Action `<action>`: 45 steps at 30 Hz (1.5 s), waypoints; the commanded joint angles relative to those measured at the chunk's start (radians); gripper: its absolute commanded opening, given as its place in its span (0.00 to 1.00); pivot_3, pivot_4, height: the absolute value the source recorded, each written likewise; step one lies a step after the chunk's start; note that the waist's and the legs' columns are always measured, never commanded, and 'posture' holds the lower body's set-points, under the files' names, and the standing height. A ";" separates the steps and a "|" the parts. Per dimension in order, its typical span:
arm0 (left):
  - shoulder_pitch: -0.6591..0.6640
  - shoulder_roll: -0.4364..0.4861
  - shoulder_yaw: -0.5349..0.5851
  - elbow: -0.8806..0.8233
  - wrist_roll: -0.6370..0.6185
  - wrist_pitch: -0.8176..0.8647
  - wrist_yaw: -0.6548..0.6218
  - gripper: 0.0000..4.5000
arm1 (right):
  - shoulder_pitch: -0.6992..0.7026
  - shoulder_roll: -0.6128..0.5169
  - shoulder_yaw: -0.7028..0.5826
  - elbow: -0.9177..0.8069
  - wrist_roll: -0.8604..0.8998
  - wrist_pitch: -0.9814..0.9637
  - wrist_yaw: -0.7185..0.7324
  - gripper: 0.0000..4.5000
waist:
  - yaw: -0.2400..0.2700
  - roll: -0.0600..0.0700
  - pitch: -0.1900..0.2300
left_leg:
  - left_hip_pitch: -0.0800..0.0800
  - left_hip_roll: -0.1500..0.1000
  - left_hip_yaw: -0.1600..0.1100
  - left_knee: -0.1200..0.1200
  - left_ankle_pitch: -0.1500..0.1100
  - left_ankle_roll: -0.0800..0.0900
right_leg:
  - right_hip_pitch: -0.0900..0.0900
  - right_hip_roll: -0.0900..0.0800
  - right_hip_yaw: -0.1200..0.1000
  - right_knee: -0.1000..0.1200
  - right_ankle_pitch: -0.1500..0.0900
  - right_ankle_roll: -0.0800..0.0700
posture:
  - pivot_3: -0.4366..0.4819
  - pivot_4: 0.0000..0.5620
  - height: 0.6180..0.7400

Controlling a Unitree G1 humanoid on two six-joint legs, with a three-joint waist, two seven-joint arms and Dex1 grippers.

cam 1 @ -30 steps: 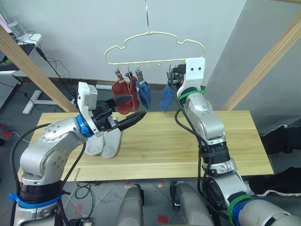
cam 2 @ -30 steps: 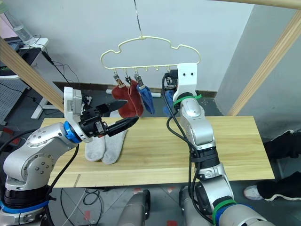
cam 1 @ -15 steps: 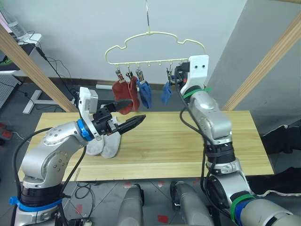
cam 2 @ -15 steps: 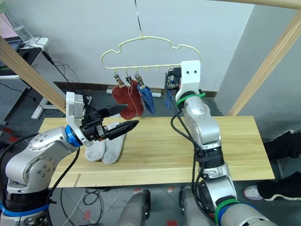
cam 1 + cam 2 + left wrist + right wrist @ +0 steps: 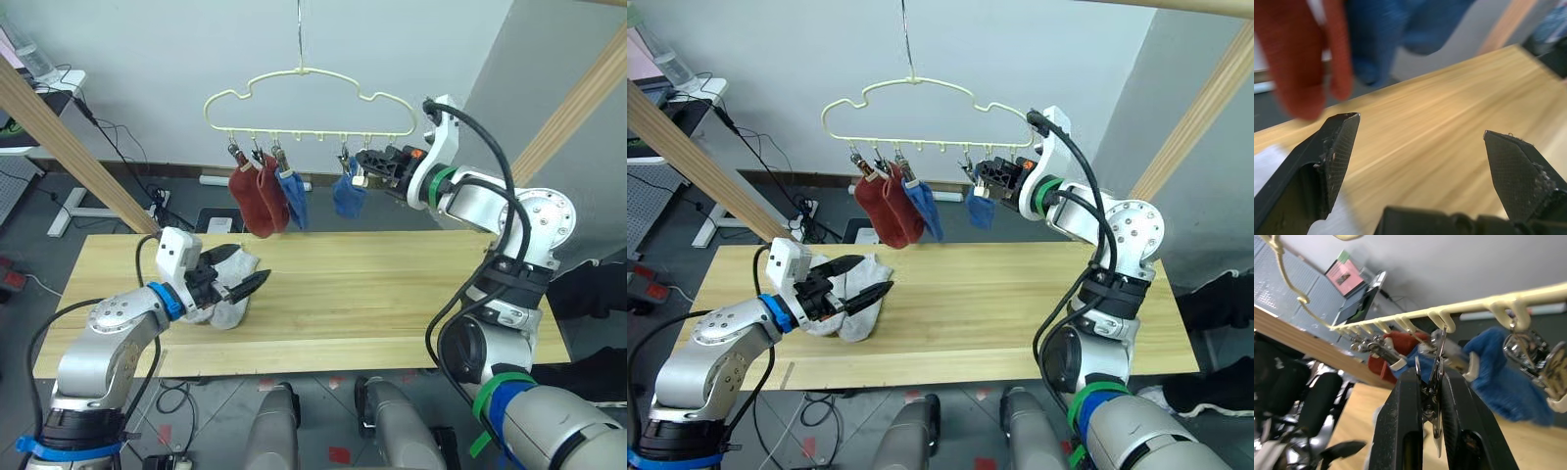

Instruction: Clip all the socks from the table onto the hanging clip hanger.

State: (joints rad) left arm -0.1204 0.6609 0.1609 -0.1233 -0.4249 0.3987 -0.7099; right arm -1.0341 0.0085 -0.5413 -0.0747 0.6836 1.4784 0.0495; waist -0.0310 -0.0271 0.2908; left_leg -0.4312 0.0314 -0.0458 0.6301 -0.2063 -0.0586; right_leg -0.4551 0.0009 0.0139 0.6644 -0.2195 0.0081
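The clip hanger (image 5: 306, 98) hangs by its metal hook above the far edge of the table (image 5: 392, 294), with a row of small clips along its lower bar. Four socks are already pinned there: two rust-red socks (image 5: 253, 199) side by side toward the robot's left, a blue sock (image 5: 292, 198) just beside them, and a second blue sock (image 5: 348, 194) further along toward the right. The right end effector (image 5: 1431, 396) is raised to the bar next to that second blue sock, and its two black fingers are pressed together on a silver clip (image 5: 1437, 369) that dangles from one of the hanger's hooks. Down on the table, near its left end, the two light grey socks (image 5: 227, 294) lie together in a loose heap. The left end effector (image 5: 238, 276) is still in the air, on its way down toward that heap, fingers spread wide apart with nothing between them; one finger hangs over the grey fabric, and in the left wrist view a bit of pale sock shows beside it. The rest of the tabletop is bare wood.
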 commanded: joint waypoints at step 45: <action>-0.392 -0.180 -0.145 0.846 0.368 -0.226 0.105 0.23 | -0.022 0.023 -0.018 -0.053 0.008 0.028 -0.079 0.04 | -0.023 0.001 0.000 | -0.001 -0.001 0.001 0.000 0.000 0.001 | -0.001 -0.002 -0.001 0.002 0.001 0.000 | 0.45 0.54 1.00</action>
State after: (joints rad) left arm -0.5392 0.4867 0.0188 0.7325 -0.0562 0.1516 -0.5932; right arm -1.0401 0.0300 -0.5607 -0.1111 0.6848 1.5226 -0.0298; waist -0.0542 -0.0265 0.2912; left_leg -0.4320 0.0301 -0.0451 0.6299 -0.2062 -0.0581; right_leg -0.4557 -0.0009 0.0133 0.6661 -0.2190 0.0085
